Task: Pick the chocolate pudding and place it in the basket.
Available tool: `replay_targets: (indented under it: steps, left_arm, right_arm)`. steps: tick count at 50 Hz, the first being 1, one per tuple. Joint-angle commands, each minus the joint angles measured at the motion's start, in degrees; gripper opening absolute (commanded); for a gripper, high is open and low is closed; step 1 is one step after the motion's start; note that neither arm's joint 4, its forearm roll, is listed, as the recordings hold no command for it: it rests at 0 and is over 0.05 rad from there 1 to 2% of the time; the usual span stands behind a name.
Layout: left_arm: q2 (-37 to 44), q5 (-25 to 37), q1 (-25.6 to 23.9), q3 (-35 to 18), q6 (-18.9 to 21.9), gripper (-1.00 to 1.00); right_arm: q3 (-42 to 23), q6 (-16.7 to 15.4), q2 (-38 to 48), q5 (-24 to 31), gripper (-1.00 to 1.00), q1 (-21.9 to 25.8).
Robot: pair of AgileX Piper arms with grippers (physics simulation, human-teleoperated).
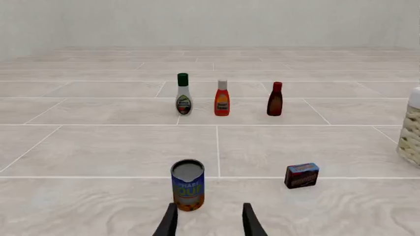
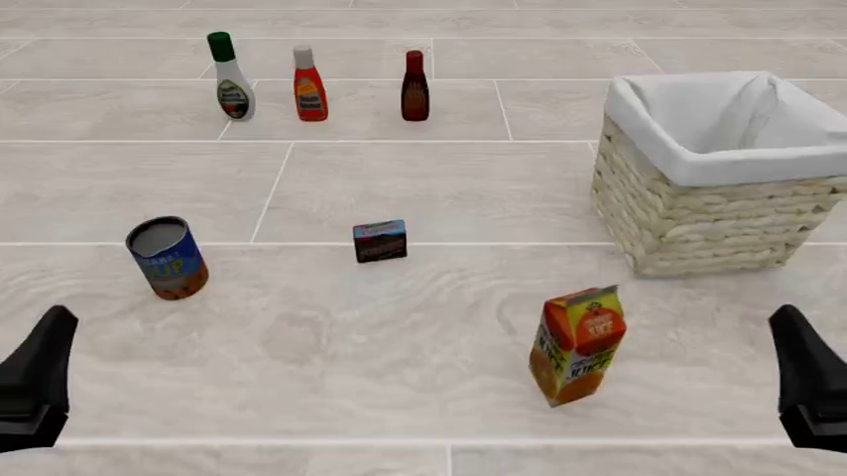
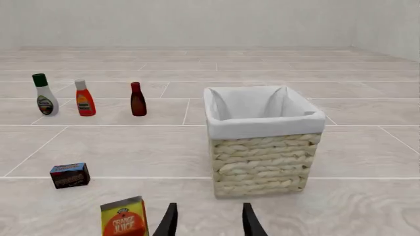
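From the left wrist, left tool [image 1: 210, 222] has its fingers apart, empty, aimed at the can [image 1: 188, 184]; pudding [image 1: 302, 175] sits off to one side on the worktop [image 1: 98, 147], well apart from the can, so this arm would need to swing over and come down square on the box's short sides, avoiding the can. Basket [image 1: 411, 132] is cut off at the frame edge here. Front view: pudding [image 2: 380, 241] is mid-worktop between can [image 2: 169, 258] and basket [image 2: 715, 169], juice carton [image 2: 577, 344] nearer the right arm; either arm looks able to reach, left has the clearer path. Only dark stubs of both arms show at the lower corners, tool state unreadable here. Right wrist: right tool [image 3: 210, 221] also apart, empty, pointing toward the basket [image 3: 264, 140]; pudding [image 3: 70, 175] far off-axis, carton [image 3: 124, 217] partly cut off. Pudding label too small to read.
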Motion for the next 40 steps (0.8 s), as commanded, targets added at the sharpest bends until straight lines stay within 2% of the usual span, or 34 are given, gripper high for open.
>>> replay_targets:
  steps: [1,25,34,39,40]
  left_arm:
    - [0.11,0.12,-0.13,-0.25,0.03,1.00]
    - [0.21,-0.10,-0.15,-0.26,0.09,1.00]
    - [0.00,-0.45,-0.17,-0.12,0.32,1.00]
    - [0.44,-0.33,-0.14,-0.09,-0.01,1.00]
    - [0.01,-0.33,-0.16,-0.12,0.24,1.00]
  right_arm:
    - [0.24,0.03,0.42,-0.49,1.00,-0.20]
    - [-0.39,-0.53,2.55,-1.25,1.00,0.15]
    - [-7.26,-2.64,12.90,-3.48,1.00,4.07]
    - [-10.45,-2.04,17.55,-4.53,1.00,6.95]
    - [-11.70,-3.67,19.08,-4.63,1.00,8.29]
